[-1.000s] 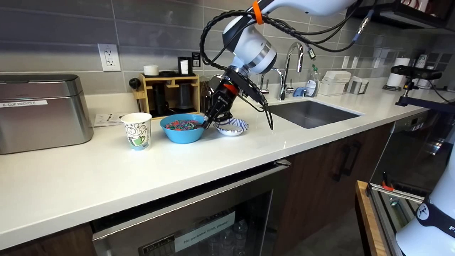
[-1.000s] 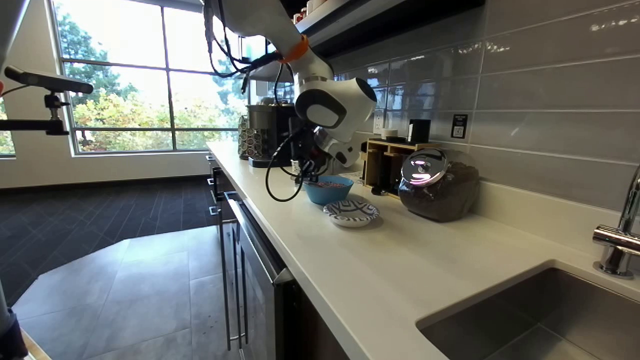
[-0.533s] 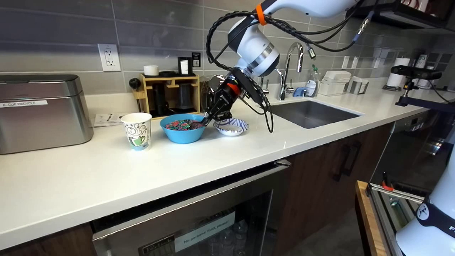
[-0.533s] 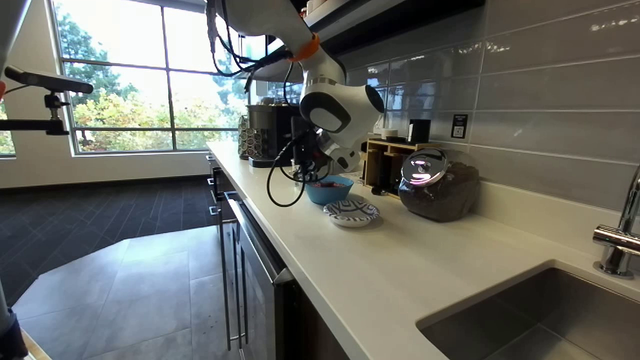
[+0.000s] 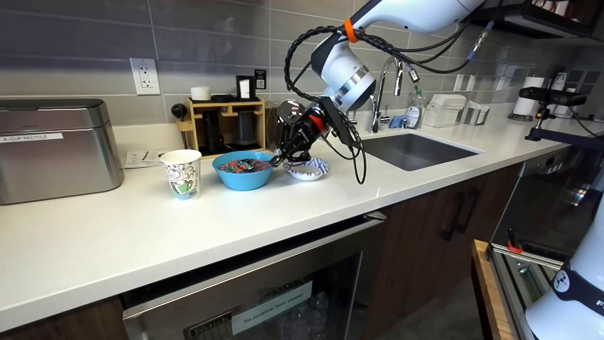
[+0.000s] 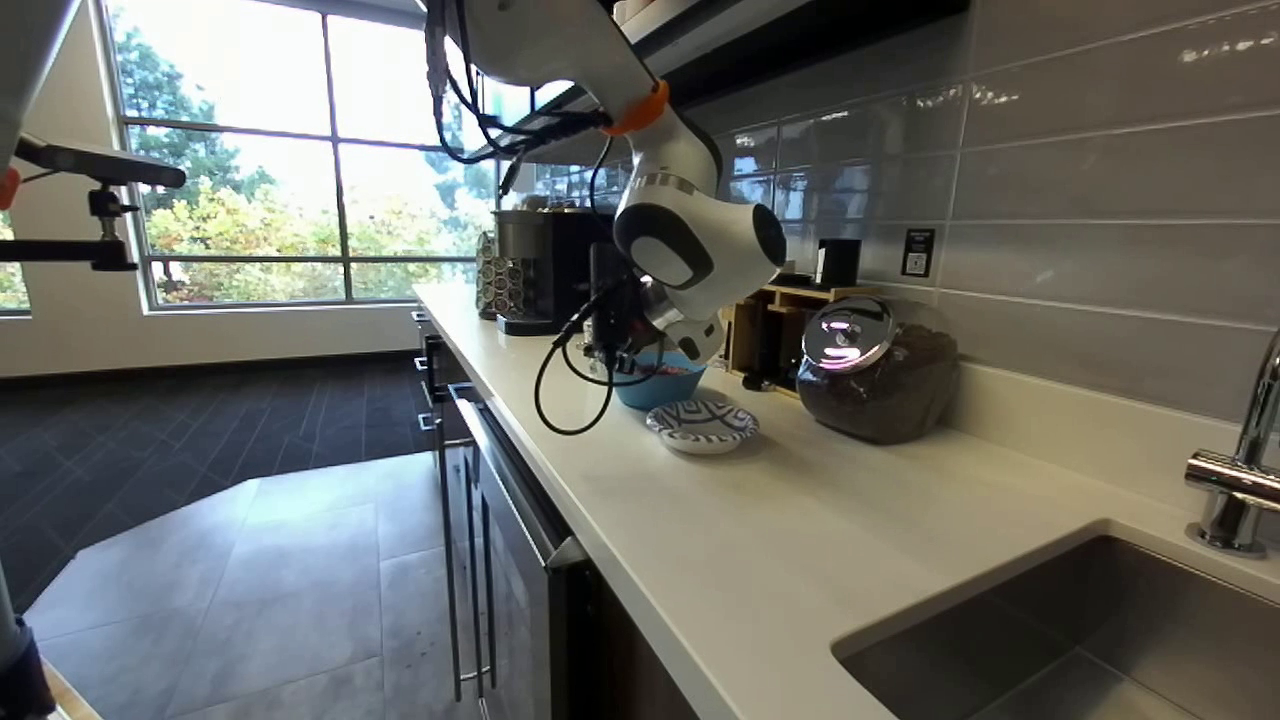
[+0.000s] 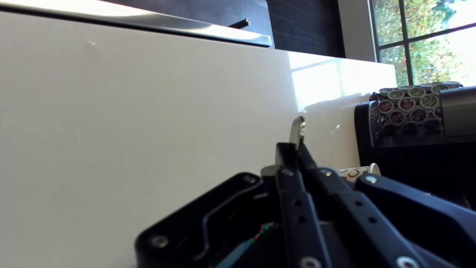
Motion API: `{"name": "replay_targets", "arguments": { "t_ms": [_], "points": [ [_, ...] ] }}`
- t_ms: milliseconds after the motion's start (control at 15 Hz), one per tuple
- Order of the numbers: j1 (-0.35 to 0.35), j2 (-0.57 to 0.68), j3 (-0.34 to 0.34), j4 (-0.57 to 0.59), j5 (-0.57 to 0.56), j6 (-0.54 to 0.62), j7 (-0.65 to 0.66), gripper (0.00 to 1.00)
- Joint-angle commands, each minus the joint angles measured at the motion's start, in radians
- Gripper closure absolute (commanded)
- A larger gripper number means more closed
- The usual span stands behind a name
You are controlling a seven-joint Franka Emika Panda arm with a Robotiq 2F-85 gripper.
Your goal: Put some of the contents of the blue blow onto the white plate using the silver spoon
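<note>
Farther from me on the tabletop (image 5: 203, 236) stands a paper cup (image 5: 183, 174), which this work does not need. A little nearer is the blue bowl (image 5: 240, 182), holding many small coloured pieces (image 5: 234, 166); they seem light and loose, so I expect them to roll off at a careless tilt. Into this bowl reaches the silver spoon (image 7: 298, 130); whether it carries a load, I cannot tell. The hand (image 5: 275, 161) is clenched on its handle, whose end sticks out past the grip. I think this is the proper place to hold: the metal looks stiff, but thin and slippery, and it could turn under a pull from the side. Nearer still, just beside the bowl, is the white plate (image 6: 703, 424), blue-patterned; it seems light and easy to push away. Behind it sits a heavy-looking jar (image 6: 882, 378).
</note>
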Motion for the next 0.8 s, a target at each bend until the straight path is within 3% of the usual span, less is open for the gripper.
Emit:
{"name": "replay_targets", "arguments": {
  "t_ms": [0,733],
  "points": [
    [-0.034,0.009,-0.020,-0.030,0.084,-0.074,-0.111,0.99],
    [-0.087,0.022,-0.074,-0.075,0.216,-0.357,-0.322,0.99]
  ]
}}
